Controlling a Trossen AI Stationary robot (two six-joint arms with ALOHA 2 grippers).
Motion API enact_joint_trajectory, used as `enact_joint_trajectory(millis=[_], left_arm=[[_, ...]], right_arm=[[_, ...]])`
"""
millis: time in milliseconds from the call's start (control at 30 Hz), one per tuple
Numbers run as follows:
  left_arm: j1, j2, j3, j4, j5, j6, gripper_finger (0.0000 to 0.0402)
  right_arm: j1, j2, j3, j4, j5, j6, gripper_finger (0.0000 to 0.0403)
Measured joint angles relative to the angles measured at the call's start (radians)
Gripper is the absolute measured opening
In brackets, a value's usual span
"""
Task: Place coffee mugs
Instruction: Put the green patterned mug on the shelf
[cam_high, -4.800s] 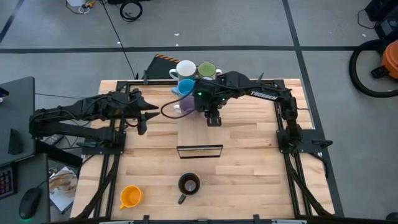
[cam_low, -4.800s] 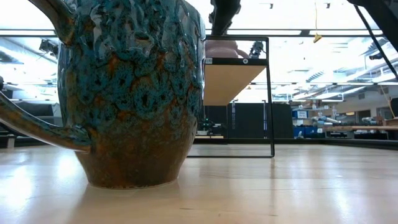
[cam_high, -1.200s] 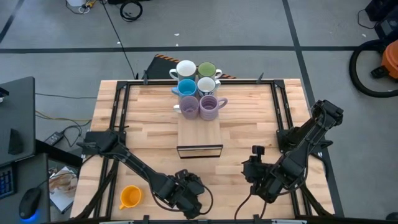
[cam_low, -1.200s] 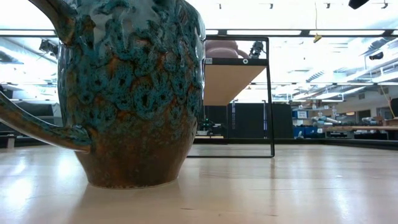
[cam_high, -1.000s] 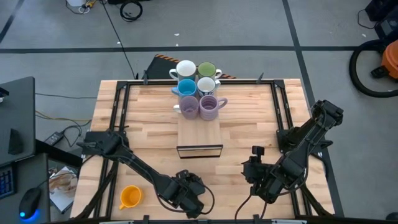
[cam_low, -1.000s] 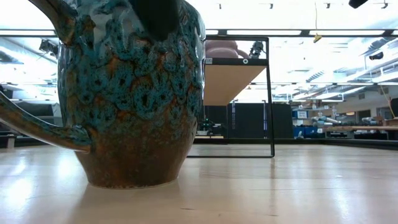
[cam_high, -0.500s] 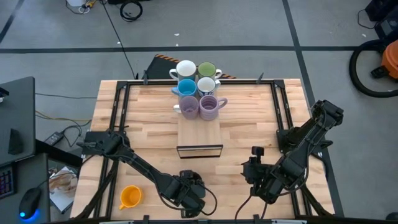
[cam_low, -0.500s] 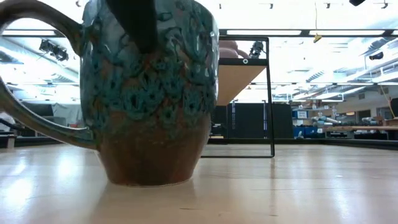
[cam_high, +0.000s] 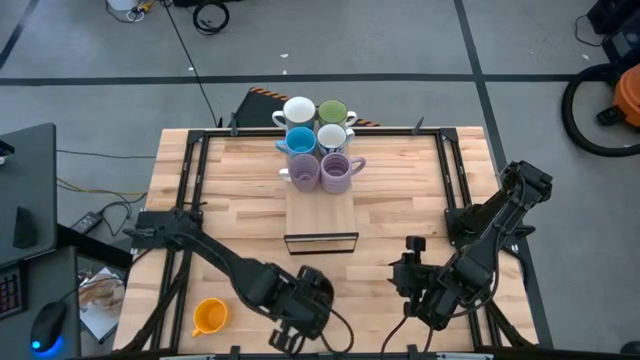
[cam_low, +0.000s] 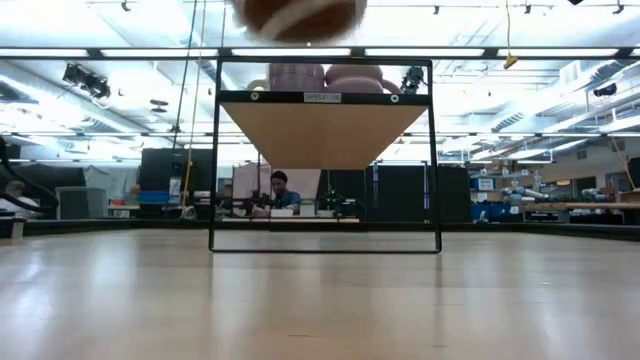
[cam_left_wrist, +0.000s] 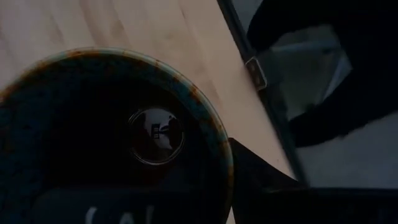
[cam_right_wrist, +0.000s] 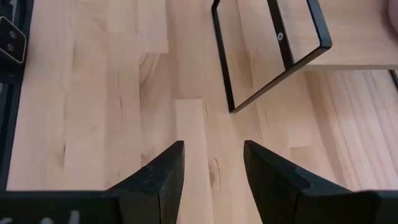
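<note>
My left gripper (cam_high: 300, 305) is near the table's near edge, shut on the dark brown-black mug (cam_left_wrist: 118, 137), whose blurred base shows at the top of the low view (cam_low: 300, 15). The orange mug (cam_high: 209, 316) stands on the table to its left. The white (cam_high: 298, 112), green (cam_high: 332, 112), light blue (cam_high: 299, 140), patterned white (cam_high: 333, 136) and two lilac mugs (cam_high: 305, 170) (cam_high: 337, 172) stand on the wooden board (cam_high: 320, 205). My right gripper (cam_right_wrist: 211, 168) is open and empty over the table near its right near corner (cam_high: 412, 270). My left gripper holds the dark mug at its rim (cam_left_wrist: 221, 155), coming from above. One finger (cam_left_wrist: 261, 183) stands outside the wall; the other is lost in the dark inside of the mug. The mug hangs upright below the fingers, lifted clear of the table.
The board rests raised on a black wire frame (cam_low: 325, 160), its near end (cam_high: 321, 242) at the table's middle. Bare board lies between the lilac mugs and that end. Black rails (cam_high: 452, 200) run along the table's sides. A person shows far off in the room (cam_low: 282, 192).
My left gripper has come down onto the dark mug, shifted it a little toward the table's right, then risen with it. The mug, standing on the table a second ago, now hangs clear above it, upright.
</note>
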Motion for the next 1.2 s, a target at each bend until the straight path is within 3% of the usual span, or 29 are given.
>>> enact_joint_trajectory(millis=[67,167,433,800,967,1200], left_arm=[[-0.001,-0.004,0.054,-0.048,-0.030,0.083,0.0042],[0.004,-0.059,0.015,-0.064,-0.100,0.209,0.0047],[0.086,-0.145,0.013,-0.172,-0.186,0.329,0.0046],[0.293,-0.206,0.013,-0.286,-0.071,0.593,0.0046],[0.406,-0.203,0.011,-0.280,0.114,0.690,0.0046],[0.476,-0.200,0.011,-0.277,0.150,0.744,0.0046]], right_arm=[[0.000,0.000,0.000,-0.001,0.011,-0.001,0.0171],[0.000,0.000,0.000,-0.002,0.033,-0.004,0.0171],[-0.001,0.000,0.001,-0.004,0.068,-0.053,0.0171],[-0.003,-0.024,0.001,-0.005,0.110,-0.111,0.0171],[-0.014,-0.058,0.001,-0.014,0.112,-0.152,0.0171],[-0.016,-0.075,0.001,-0.014,0.113,-0.184,0.0171]])
